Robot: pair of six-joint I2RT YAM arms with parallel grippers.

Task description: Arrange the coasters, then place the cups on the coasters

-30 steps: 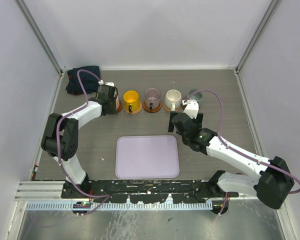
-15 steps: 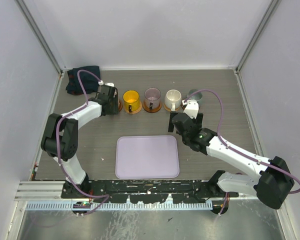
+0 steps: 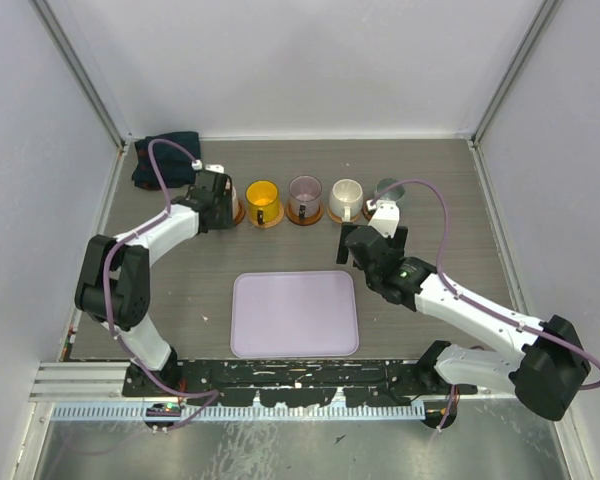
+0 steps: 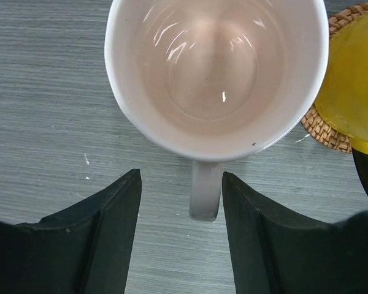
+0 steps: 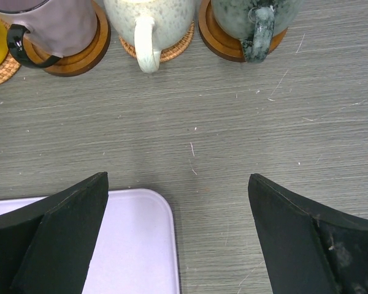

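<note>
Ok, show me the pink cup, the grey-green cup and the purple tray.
pink cup (image 4: pixel 211 79), left wrist view, inside bottom of the cup.
grey-green cup (image 5: pixel 258 38), right wrist view, on its handle.
purple tray (image 3: pixel 295 315), top view, bare middle of the tray.

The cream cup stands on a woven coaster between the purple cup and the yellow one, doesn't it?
Not quite. The cream cup does stand on a woven coaster, but between the purple cup and the grey-green cup, as the right wrist view shows.
</note>
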